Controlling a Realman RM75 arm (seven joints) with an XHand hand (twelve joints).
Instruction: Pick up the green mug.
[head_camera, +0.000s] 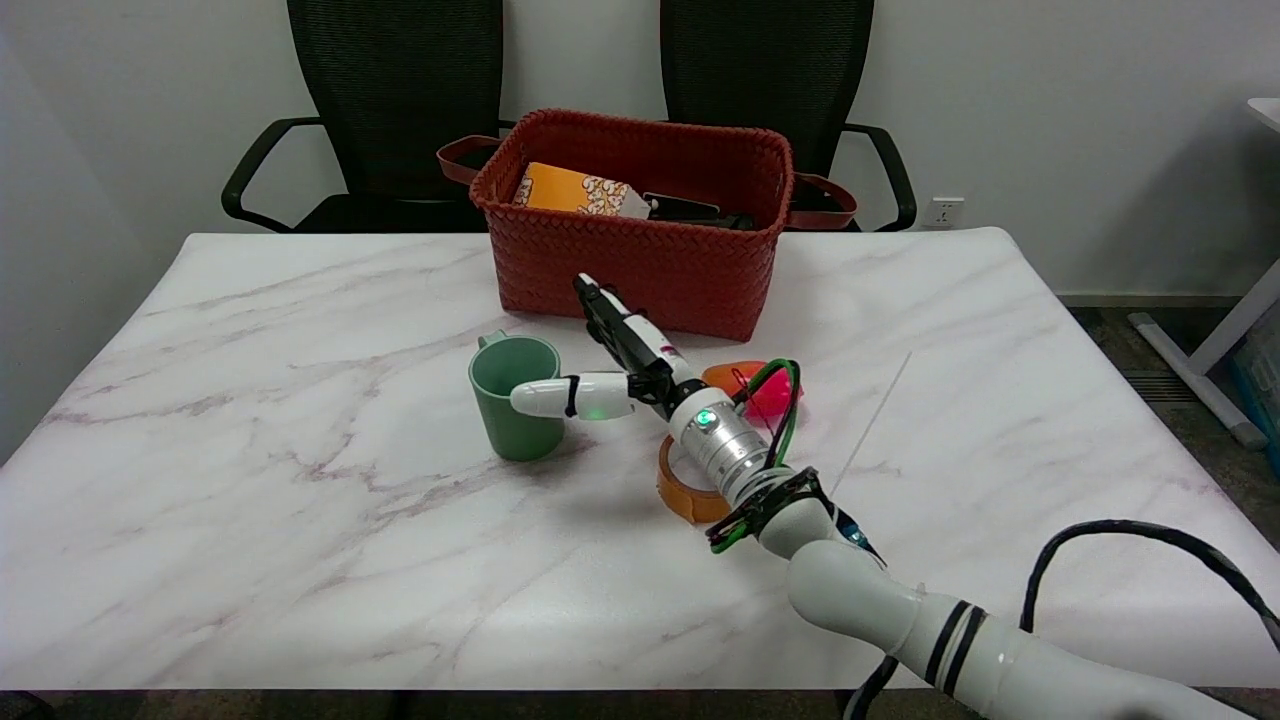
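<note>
The green mug (515, 396) stands upright on the marble table (250, 480), left of centre, its handle turned to the far left. My right hand (610, 365) reaches in from the lower right and hovers just to the mug's right. Its thumb (560, 397) stretches left across the front of the mug's right side; whether it touches is unclear. The other fingers (605, 310) point up and away toward the basket, spread apart from the thumb. Nothing is held.
A red woven basket (640, 262) with a box and dark items inside stands behind the hand. An orange tape roll (685, 490) lies under the wrist. An orange and pink object (760, 388) sits to the right. A thin white strand sticks up from my wrist.
</note>
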